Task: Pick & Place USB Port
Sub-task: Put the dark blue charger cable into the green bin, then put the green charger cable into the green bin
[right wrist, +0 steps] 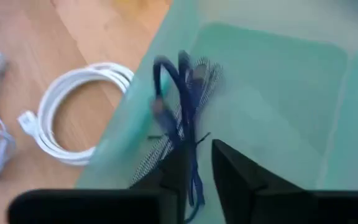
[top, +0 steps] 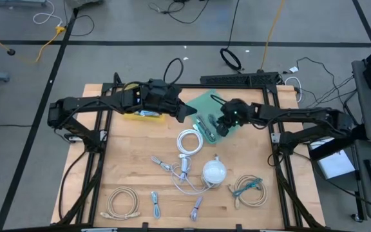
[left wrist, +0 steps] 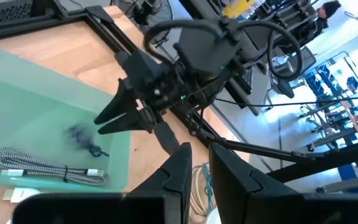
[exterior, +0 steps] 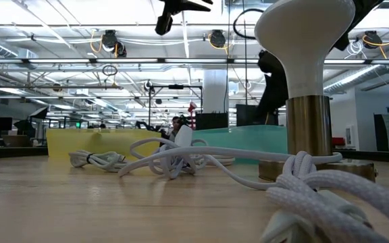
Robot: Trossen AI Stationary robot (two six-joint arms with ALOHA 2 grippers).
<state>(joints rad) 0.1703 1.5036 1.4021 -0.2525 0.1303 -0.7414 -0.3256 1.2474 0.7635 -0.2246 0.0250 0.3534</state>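
A braided white cable (exterior: pixel 323 196) lies nearest; the right gripper (right wrist: pixel 194 163) has let go of a blue cable (right wrist: pixel 178 93) over the translucent green bin (right wrist: pixel 278 93).

The blue cable (right wrist: pixel 178 93) over the green bin (right wrist: pixel 272 81) is smeared by blur; the right gripper (right wrist: pixel 201 163) hides its lower end.

I am seeing a wooden table (top: pixel 127 164) lying under everything, with a white mushroom-shaped lamp (top: pixel 214 171) sitting near its middle. A coiled white cable (top: pixel 189 142) is resting just beside the green bin (top: pixel 201 102), and a yellow bin (top: pixel 142 115) is sitting further left. A beige coiled cable (top: pixel 122 201) is lying near the front left corner, and a teal-and-beige coil (top: pixel 250 189) is lying toward the front right. Loose grey cables (top: pixel 172 169) are trailing between them.
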